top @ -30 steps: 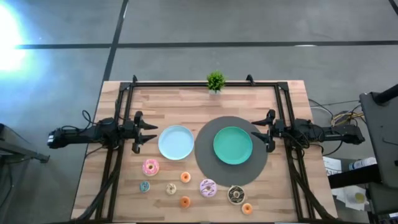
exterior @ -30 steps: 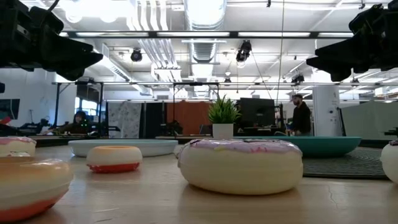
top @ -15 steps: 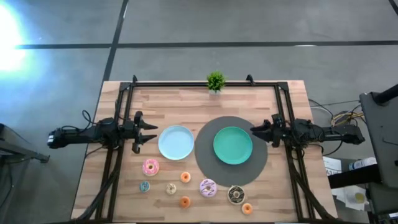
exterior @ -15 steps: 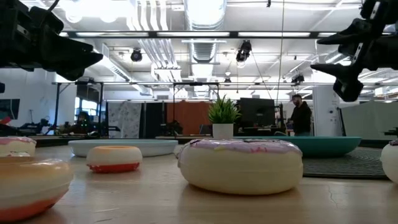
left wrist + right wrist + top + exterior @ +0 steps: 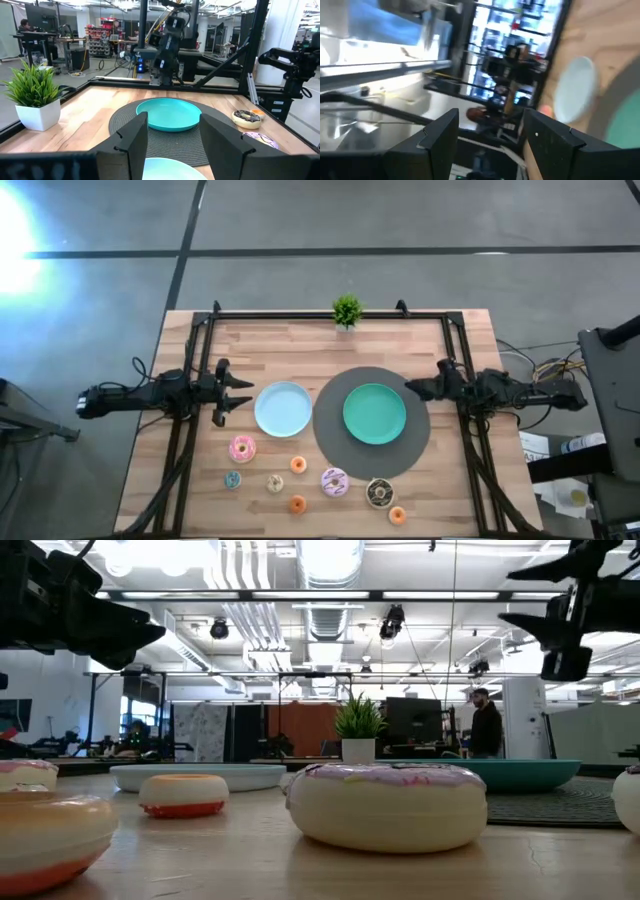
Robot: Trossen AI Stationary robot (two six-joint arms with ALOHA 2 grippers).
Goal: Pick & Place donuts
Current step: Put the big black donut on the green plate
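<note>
Several small donuts lie flat on the table's near half: pink (image 5: 242, 448), teal (image 5: 232, 479), cream (image 5: 275, 483), orange ones (image 5: 298, 465) (image 5: 297, 504) (image 5: 397, 515), lilac sprinkled (image 5: 334, 481) and chocolate (image 5: 379, 493). In the low view an orange one is closest. My left gripper (image 5: 240, 393) hovers open at the left of the light-blue plate (image 5: 283, 409). My right gripper (image 5: 412, 388) hovers open at the right rim of the green plate (image 5: 375, 414), well above the table (image 5: 530, 598), its fingers one above the other. Neither gripper touches anything.
The green plate sits on a round dark-grey mat (image 5: 340, 450). A small potted plant (image 5: 347, 311) stands at the far edge. Black frame rails (image 5: 190, 360) (image 5: 462, 350) run along both sides of the table. Bare wood lies between the plates and the far edge.
My right gripper has turned about its wrist: its fingers, spread level a second ago, now stand one above the other. It has also risen a little and stayed open. The left arm and the donuts have kept still.
</note>
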